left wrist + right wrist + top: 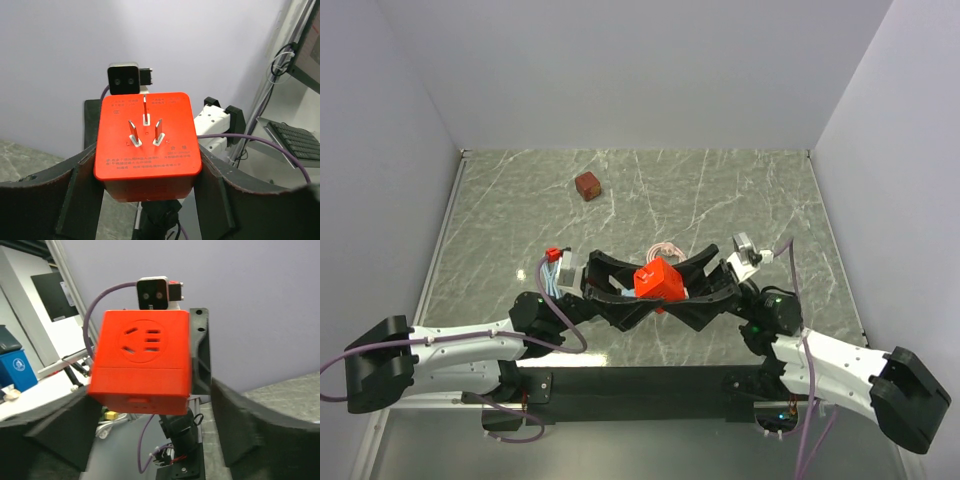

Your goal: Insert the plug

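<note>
Left wrist: left claw (147, 172) grips the plug (147, 135) (prongs facing camera).

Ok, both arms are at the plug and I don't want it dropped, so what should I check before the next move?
1. The left pincer clamps the plug on both sides: ok.
2. The right pincer is closed on the plug: not ok, a gap shows beside one finger.
3. The prongs are straight and uncovered: ok.
4. The plug is lifted off the table: ok.
5. A socket to receive it is in view: cannot tell, none shows.
6. The brownish cube lies apart from both arms: ok.
</note>
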You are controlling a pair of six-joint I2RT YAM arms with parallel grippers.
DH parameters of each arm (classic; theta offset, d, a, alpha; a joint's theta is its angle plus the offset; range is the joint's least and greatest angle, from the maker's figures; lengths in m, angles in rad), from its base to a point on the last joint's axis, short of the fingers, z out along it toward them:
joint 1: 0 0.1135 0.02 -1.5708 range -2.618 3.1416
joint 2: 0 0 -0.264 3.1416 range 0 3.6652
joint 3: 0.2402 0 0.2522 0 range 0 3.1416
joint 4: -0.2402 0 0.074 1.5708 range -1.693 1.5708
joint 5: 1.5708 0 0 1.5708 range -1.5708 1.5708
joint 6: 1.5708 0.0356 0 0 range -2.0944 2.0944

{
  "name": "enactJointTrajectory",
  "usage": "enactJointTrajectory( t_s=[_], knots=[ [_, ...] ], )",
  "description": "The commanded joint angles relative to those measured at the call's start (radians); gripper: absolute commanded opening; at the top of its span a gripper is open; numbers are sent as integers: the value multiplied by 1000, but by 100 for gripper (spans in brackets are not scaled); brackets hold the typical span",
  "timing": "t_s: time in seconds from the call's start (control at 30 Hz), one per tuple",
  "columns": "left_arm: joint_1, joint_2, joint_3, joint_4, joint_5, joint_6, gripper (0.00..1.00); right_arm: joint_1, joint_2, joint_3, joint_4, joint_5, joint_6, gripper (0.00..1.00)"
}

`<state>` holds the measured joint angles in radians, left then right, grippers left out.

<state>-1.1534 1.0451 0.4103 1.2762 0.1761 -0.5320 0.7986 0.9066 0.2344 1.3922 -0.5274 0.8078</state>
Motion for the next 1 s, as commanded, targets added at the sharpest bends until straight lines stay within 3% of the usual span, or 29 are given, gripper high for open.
enactJointTrajectory(
  t_s=[0.0,0.03,0.1,0.13,0.17,0.33,0.43,0.53,0.77,0.8,0.83,0.97],
  knots=[
    [-12,-2,38,399,31,10,1,1,-1,5,372,36,-18,83],
    [-14,-2,35,399,30,13,1,2,-12,-6,372,47,-25,76],
    [-14,-5,32,390,26,20,1,1,-52,-35,370,67,-45,46],
    [-14,-5,32,382,26,23,1,2,-69,-41,357,84,-58,14],
    [-14,-5,32,379,28,26,1,1,-101,-47,341,92,-64,1],
    [-12,13,35,370,33,23,4,1,-158,-67,306,113,-107,0],
    [-14,7,32,322,0,36,24,2,-184,-83,266,136,-131,0],
    [-14,-7,16,266,-49,59,37,1,-222,-92,174,182,-174,0],
    [-12,-39,9,123,-66,99,56,-2,-334,-119,38,282,-248,0],
    [-12,-40,4,123,-64,99,61,-1,-350,-124,22,300,-257,0],
    [-12,-40,1,123,-70,104,99,-1,-376,-127,2,308,-268,0],
    [-9,-43,-22,112,-102,115,100,-4,-440,-144,-51,339,-294,0]
  ],
)
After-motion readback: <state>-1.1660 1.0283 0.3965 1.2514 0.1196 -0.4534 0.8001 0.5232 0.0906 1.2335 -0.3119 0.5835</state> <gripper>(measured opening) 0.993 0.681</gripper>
